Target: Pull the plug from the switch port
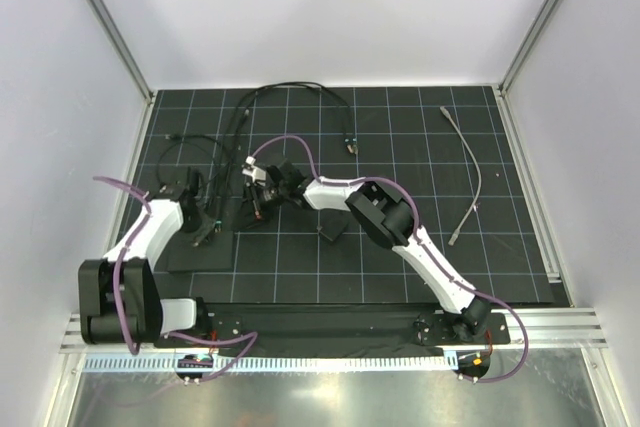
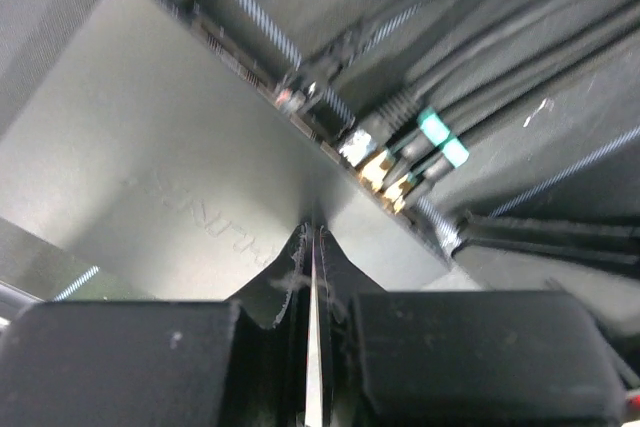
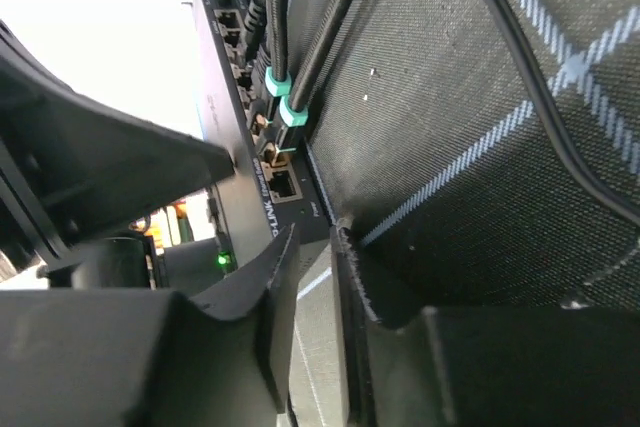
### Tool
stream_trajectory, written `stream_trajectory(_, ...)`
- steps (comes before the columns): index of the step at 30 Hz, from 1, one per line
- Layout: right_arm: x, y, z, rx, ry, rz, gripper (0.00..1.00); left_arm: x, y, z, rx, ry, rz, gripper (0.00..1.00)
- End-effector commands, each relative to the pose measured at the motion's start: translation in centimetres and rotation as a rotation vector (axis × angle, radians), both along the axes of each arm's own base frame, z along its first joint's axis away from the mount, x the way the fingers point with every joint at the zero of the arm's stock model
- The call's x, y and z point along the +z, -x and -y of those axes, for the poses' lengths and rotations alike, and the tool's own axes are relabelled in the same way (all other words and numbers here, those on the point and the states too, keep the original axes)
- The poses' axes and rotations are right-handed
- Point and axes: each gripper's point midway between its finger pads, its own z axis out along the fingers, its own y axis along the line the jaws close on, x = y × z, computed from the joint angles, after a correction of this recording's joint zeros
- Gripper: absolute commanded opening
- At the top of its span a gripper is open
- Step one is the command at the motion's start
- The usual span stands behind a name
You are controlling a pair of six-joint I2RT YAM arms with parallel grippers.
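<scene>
1. Top view: the left claw [image 1: 197, 215] sits over the black network switch [image 1: 215, 252]; the right claw [image 1: 262, 190] is near the switch's far edge.
2. Left wrist view: fingers pressed together; green-booted plugs [image 2: 440, 139] ahead-right.
3. Right wrist view: fingers narrowly parted, empty; port row [image 3: 283, 184] just ahead-left.

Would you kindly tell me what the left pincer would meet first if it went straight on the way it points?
Most likely the flat top of the black switch box, short of its plugs; the left pincer may already touch it.
</scene>
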Motion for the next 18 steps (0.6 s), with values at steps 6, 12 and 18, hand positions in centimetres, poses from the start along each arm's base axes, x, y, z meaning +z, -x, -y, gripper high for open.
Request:
stream_trajectory(6, 2.6, -1.1, -3.2, -0.013, -0.117, -0.003, 0.41, -1.3, 2.2, 0.4, 0.047, 0.026, -0.008, 0.06)
stream_trajectory(12, 1.0, -0.8, -4.0, -0.005, -0.095, -0.005, 0.44, -2.7, 2.9, 0.8, 0.066, 0.048, -0.059, 0.02)
stream_trajectory(18, 0.4, 0.1, -4.7, 0.014, -0.084, -0.011, 0.43, -2.9, 3.1, 0.7, 0.064, 0.044, -0.058, 0.01)
